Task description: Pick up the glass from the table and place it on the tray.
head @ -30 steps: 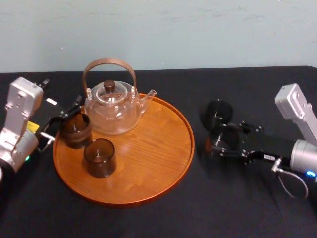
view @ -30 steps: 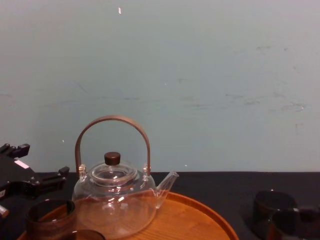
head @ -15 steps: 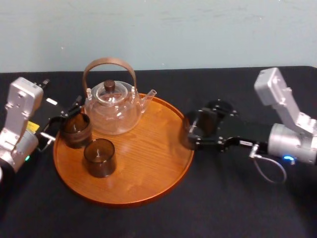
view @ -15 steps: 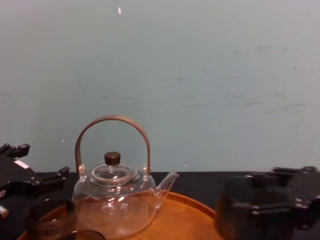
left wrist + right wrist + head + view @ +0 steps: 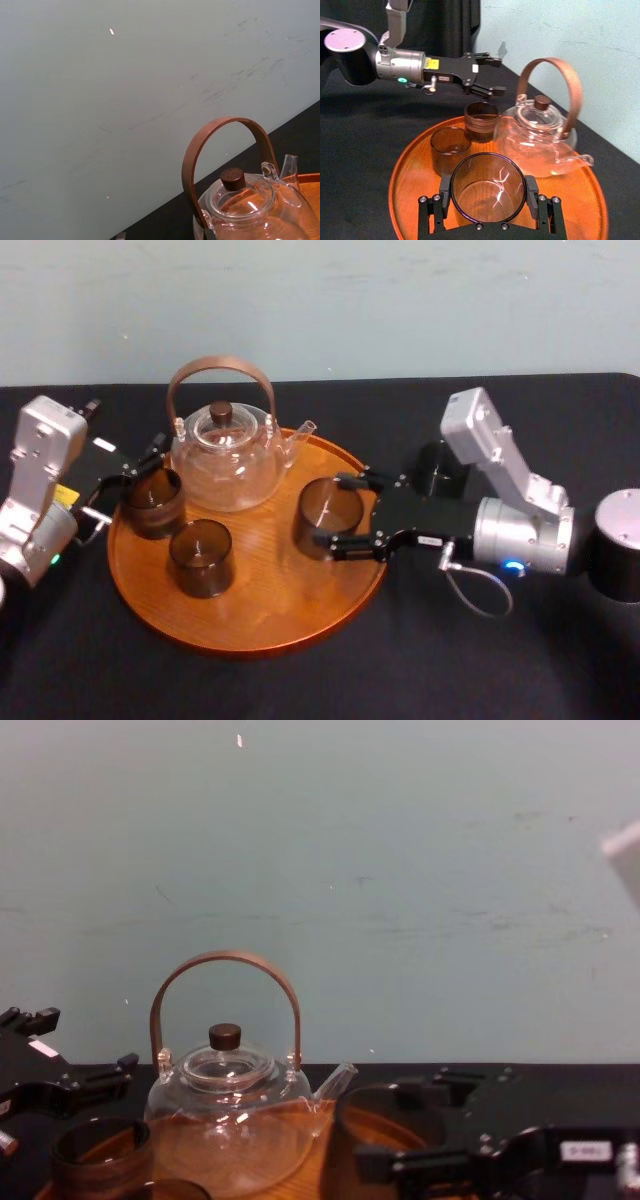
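Right gripper (image 5: pixel 338 510) is holding the dark glass (image 5: pixel 488 188) between its fingers over the right part of the wooden tray (image 5: pixel 250 625), so it is in the placing step. Cannot tell if the glass is seated. The next move is likely calling for lowering and release clear of the glass teapot (image 5: pixel 222 462). Left gripper (image 5: pixel 492 75) is idling open-jawed by the tray's left edge.

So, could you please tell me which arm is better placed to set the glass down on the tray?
The right: the right pincer grips the glass over the tray; the left pincer sits open at the left rim, beside a ribbed cup.
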